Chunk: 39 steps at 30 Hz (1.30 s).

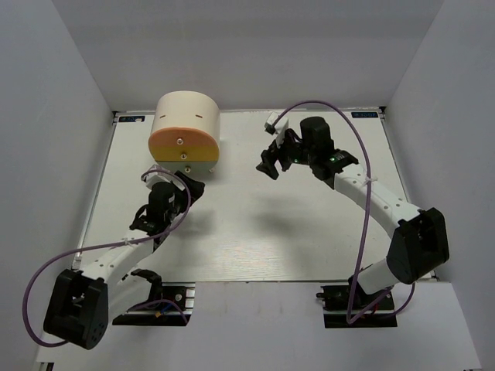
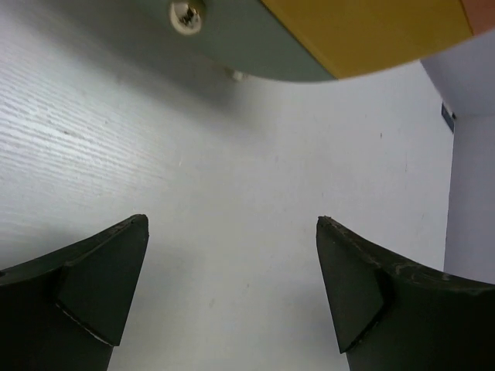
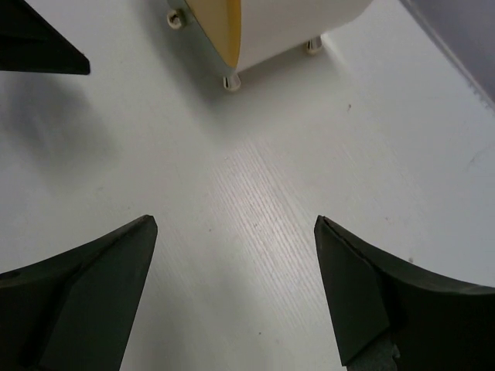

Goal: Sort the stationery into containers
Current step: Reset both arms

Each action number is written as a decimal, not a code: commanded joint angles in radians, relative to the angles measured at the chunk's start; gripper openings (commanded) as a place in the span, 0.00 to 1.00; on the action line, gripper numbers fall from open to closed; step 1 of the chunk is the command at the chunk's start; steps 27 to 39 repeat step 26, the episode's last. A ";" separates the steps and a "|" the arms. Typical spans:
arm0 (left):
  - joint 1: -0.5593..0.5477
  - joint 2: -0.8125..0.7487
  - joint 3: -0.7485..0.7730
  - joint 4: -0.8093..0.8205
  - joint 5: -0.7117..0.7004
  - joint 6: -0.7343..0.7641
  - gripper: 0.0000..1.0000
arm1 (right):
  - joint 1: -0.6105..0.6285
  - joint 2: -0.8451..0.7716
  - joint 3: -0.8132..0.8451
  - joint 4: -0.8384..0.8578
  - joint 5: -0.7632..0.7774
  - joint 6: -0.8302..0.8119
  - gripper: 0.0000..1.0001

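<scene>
Both arms are poised around the drum (image 1: 186, 124) at the far left of the table (image 1: 255, 232). The left end effector (image 2: 232, 220) hangs just in front of the drum's drawer fronts, its jaws spread wide with nothing between them. The right end effector (image 3: 234, 220) hovers over bare table to the drum's right, well apart from it, and is just as wide and just as empty. No stationery shows in any view, so it cannot be told whether the pieces are already inside the drum or lie out of sight.

The likeliest trouble sits at the drum's face. From the left wrist, a small knob (image 2: 188, 14) and the yellow drawer front (image 2: 371, 31) loom close above the jaws. Jaws this wide could straddle so small a knob, close off-centre and slip. A forward nudge would more likely shove the drum than reach the drawer.

The drum stands on small feet (image 3: 229, 82) and looks light. A pull on a drawer may drag or tip the whole drum unless the right arm braces it. If both arms close on the drum together, they risk clashing.
</scene>
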 commanded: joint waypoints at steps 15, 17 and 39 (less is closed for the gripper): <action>-0.005 -0.337 0.097 -0.311 0.124 0.220 1.00 | -0.043 -0.009 -0.005 -0.214 0.375 0.157 0.90; -0.005 -0.348 0.112 -0.350 0.115 0.229 1.00 | -0.043 -0.010 -0.002 -0.232 0.395 0.155 0.90; -0.005 -0.454 0.143 -0.451 0.088 0.267 1.00 | -0.046 -0.050 -0.041 -0.166 0.425 0.171 0.90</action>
